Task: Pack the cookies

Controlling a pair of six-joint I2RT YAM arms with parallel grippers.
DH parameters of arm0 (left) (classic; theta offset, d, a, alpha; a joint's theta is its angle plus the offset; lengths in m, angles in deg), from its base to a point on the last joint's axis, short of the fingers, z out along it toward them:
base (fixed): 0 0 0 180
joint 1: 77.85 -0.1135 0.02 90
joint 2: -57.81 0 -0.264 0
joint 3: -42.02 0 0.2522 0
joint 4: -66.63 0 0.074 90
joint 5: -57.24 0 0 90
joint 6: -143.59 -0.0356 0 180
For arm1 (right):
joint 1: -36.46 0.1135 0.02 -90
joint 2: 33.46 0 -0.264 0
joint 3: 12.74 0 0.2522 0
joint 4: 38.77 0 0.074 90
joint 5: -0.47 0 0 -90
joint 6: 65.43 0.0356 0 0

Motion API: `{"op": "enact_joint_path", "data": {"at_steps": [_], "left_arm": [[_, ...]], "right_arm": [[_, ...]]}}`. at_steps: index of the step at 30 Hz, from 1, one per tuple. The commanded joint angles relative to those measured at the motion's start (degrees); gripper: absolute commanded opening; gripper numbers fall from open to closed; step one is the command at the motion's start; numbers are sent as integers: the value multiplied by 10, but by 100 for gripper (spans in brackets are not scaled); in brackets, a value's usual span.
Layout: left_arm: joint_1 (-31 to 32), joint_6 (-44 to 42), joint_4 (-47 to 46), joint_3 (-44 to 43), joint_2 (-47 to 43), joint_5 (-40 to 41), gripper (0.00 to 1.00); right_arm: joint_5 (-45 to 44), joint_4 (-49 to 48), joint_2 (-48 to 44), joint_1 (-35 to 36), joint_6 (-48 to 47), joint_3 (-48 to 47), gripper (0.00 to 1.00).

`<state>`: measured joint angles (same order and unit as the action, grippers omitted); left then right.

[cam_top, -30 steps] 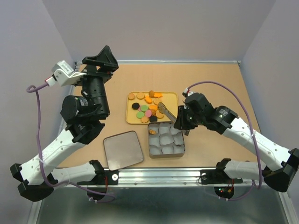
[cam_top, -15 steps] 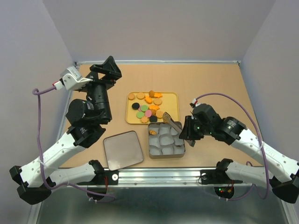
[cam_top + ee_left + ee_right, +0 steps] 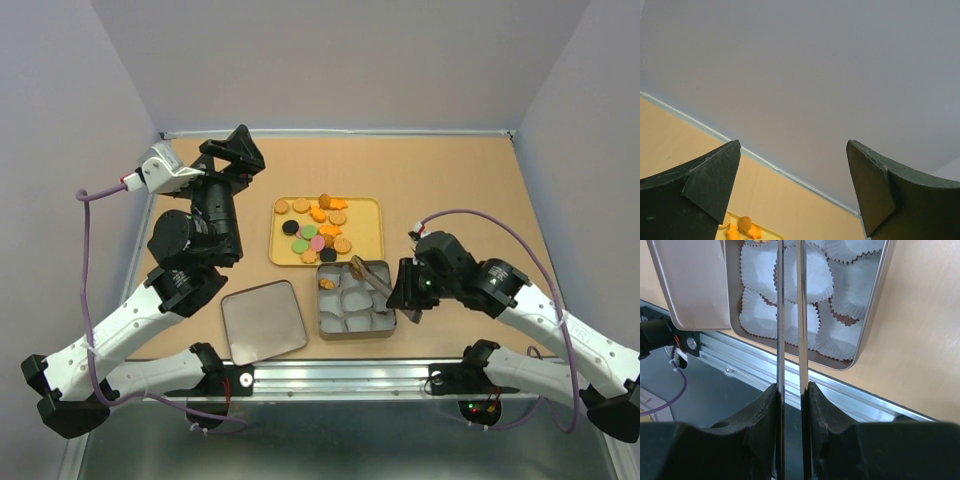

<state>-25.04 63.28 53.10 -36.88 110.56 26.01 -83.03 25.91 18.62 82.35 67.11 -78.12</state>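
Top external view is showing most of the cookies (image 3: 314, 233) lying in a loose cluster on a yellow tray (image 3: 366, 228) near the middle of the table (image 3: 450, 180). They are tan-orange, pink, green and black discs with a few orange star shapes. Just in front of the tray, a rectangular tin (image 3: 393, 318) is sitting lined with white paper cups (image 3: 357, 312), and one tan cookie (image 3: 326, 284) is resting in the cup at its far left corner. The tin's lid (image 3: 263, 320) is lying flat to the left of it, apart from it.

The right gripper (image 3: 405, 286) is reaching in from the right with its jaws pinched on a pair of metal tongs (image 3: 372, 276). The right wrist view is showing both blades squeezed between the pads, nearly parallel with a narrow gap. The tongs are slanting over the tin's far edge, and a small tan piece at their tips is probably a cookie, though it is too small to be sure.

The left gripper (image 3: 795, 190) is hanging raised at the left of the table, its jaws spread fully wide and gripping nothing, and it is aiming toward the back wall (image 3: 800, 75).
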Motion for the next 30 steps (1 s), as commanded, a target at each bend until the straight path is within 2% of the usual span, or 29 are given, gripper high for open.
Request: {"op": "enact_joint_path", "data": {"at_steps": [1, 4, 8, 16, 22, 30], "left_arm": [[0, 2, -5, 3, -4, 14, 99], [0, 3, -2, 2, -3, 13, 99], [0, 6, 4, 2, -3, 12, 99], [0, 16, 13, 0, -3, 10, 99], [0, 18, 19, -1, 0, 8, 99], [0, 25, 23, -3, 6, 2, 99]], "right_arm": [[-3, -28, -11, 5, 4, 24, 19], [-9, -39, -8, 5, -1, 33, 21], [-28, -42, 9, 5, -19, 10, 32], [-55, -55, 42, 5, -38, -31, 34], [-58, -59, 39, 4, -37, -48, 44], [-58, -39, 31, 4, -36, -90, 45]]}}
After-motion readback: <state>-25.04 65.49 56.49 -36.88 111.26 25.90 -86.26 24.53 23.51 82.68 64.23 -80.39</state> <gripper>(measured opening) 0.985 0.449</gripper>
